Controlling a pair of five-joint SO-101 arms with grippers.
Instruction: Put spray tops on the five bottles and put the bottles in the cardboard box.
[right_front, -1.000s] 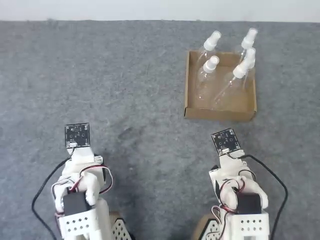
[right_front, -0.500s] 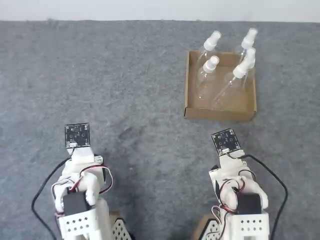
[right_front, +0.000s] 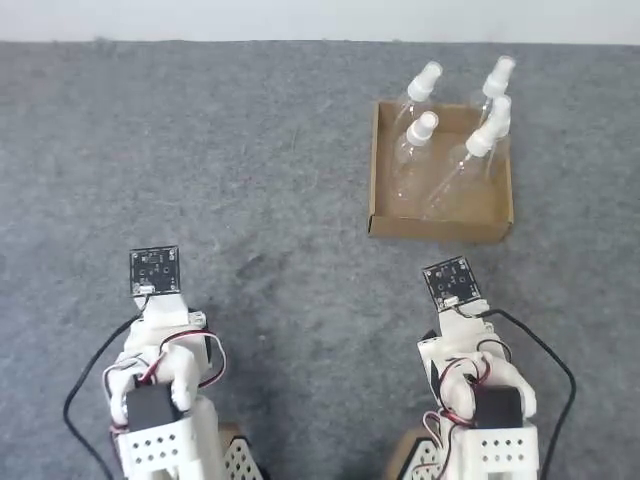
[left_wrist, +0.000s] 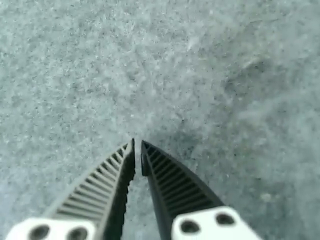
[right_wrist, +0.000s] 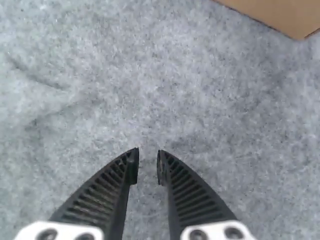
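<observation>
The cardboard box (right_front: 375, 170) stands at the back right of the grey carpet. Several clear bottles (right_front: 412, 160) with white spray tops (right_front: 424, 124) lie inside it, their tops leaning over the far wall. Both arms are folded back at the table's front edge, the left arm (right_front: 160, 345) and the right arm (right_front: 465, 355), well short of the box. My left gripper (left_wrist: 137, 146) is shut over bare carpet with nothing in it. My right gripper (right_wrist: 146, 157) is shut bar a slim gap, also holding nothing, and a corner of the box (right_wrist: 272, 12) shows ahead of it.
Grey carpet (right_front: 220, 150) covers the whole table. A black cable (right_front: 545, 350) loops beside the right arm's base and another (right_front: 85, 385) beside the left arm's.
</observation>
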